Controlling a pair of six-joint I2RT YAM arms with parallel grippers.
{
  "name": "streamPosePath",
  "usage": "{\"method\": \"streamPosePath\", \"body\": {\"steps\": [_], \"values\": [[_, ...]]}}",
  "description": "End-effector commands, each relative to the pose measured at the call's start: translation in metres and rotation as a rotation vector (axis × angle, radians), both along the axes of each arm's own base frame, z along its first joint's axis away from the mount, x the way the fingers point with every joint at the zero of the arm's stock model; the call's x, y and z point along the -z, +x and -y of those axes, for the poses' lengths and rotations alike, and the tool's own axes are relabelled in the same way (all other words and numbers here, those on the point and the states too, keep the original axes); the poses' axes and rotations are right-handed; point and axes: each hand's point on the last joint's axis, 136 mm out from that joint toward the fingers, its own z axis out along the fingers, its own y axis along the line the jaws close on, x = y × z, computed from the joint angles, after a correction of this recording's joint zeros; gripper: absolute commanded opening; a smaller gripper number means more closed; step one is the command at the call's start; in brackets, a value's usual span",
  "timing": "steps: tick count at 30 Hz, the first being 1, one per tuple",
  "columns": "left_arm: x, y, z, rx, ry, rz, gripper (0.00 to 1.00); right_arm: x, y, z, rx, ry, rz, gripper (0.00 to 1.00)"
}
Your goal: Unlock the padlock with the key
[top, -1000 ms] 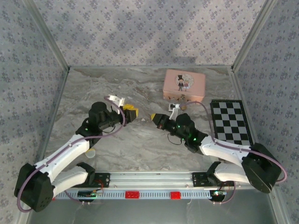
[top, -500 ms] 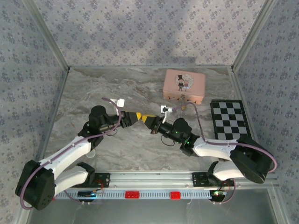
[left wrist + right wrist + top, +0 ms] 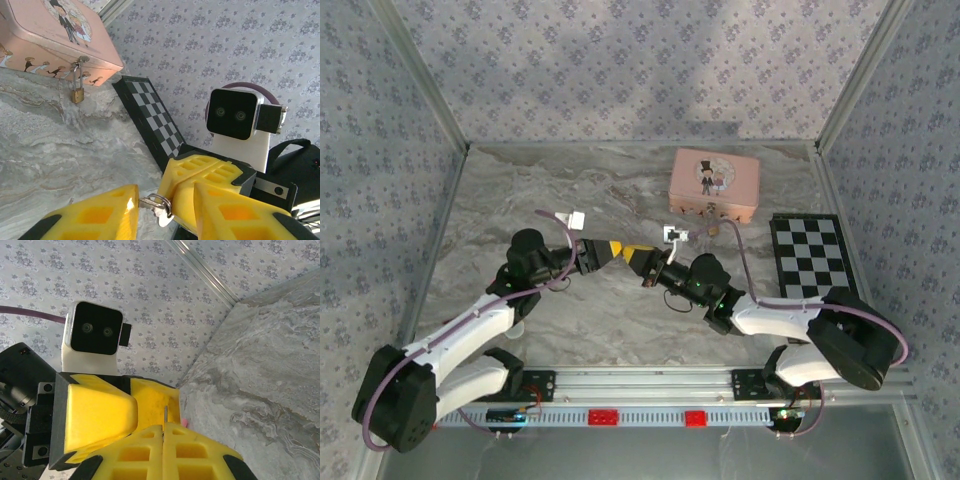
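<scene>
While tip-to-tip: left hand (image 3: 612, 249), right hand (image 3: 637, 256)

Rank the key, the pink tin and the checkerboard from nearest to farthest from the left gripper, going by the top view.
1. The key, at the left gripper, pinched by the right gripper.
2. The pink tin, farther back and to the right.
3. The checkerboard, by the right wall.

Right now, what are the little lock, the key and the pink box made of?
The padlock: looks like brass, golden and shiny, with a silvery loop. The key: pale shiny metal, probably. The pink tin: likely painted metal, smooth with printed pictures.
</scene>
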Motion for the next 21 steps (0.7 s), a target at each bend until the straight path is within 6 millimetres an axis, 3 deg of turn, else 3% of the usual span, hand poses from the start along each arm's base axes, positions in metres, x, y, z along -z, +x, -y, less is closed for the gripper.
{"method": "streamPosePath", "body": {"steps": [1, 21], "values": [[-0.0238, -0.0055, 0.003, 0.031, -0.044, 0.065, 0.34, -0.0085, -0.005, 0.0001, -0.018, 0.035, 0.034, 0.0], [-0.0303, -0.009, 0.0109, 0.045, -0.047, 0.079, 0.11, -0.0042, -0.0005, 0.0021, -0.007, 0.071, -0.001, 0.0]]}}
